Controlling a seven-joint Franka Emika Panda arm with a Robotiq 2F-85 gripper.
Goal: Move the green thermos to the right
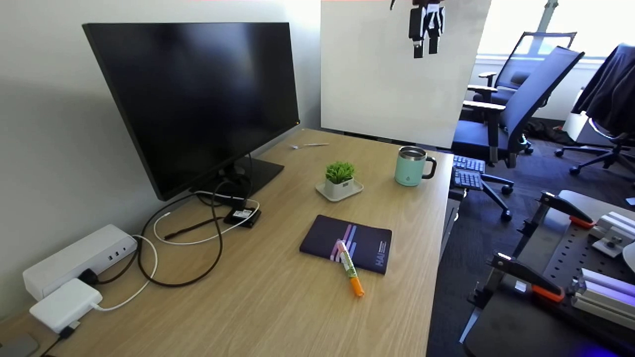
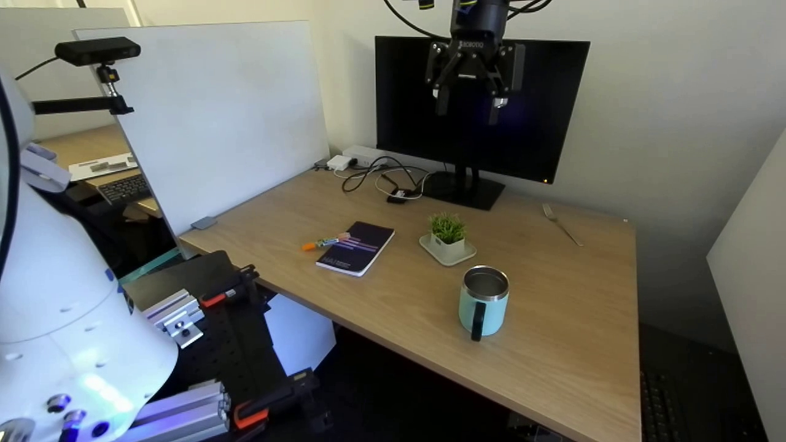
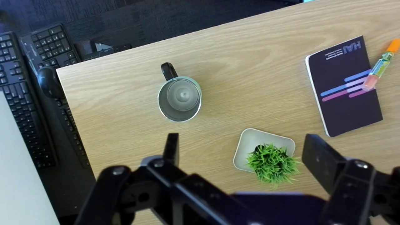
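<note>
Thermos [image 1: 410,169], pale green with a black side handle, stands upright on the wooden surface [image 2: 565,344], near its edge and not far from a corner; in the wrist view the handle points toward that edge and the grey inside shows through the open top. The gripper [image 2: 468,114] hangs high above, well apart from the thermos, its two fingers spread wide, and in the wrist view a plant [image 1: 340,171] shows in the gap between them. That plant sits in a small white pot [image 1: 339,188] on a pale tray [image 3: 262,137], between the thermos and the monitor [image 1: 198,99]. A dark notebook [image 1: 368,244] with coloured stripes lies flat, farther from the thermos than the plant is, and a marker [image 1: 350,269] rests partly across it, its orange end reaching past the cover and over the surface. In both exterior views a fork [image 2: 562,224] lies on the surface near the monitor. A black cable [image 1: 173,285] curls near the monitor, and a white power strip [image 1: 79,259] stands farther along with a white adapter [image 1: 66,302] just beside it. A whiteboard [image 1: 382,84] stands upright at the far end of the surface in an exterior view, with chairs [image 1: 538,89] beyond; in the wrist view keyboards [image 3: 25,109] show past the surface's edge.
</note>
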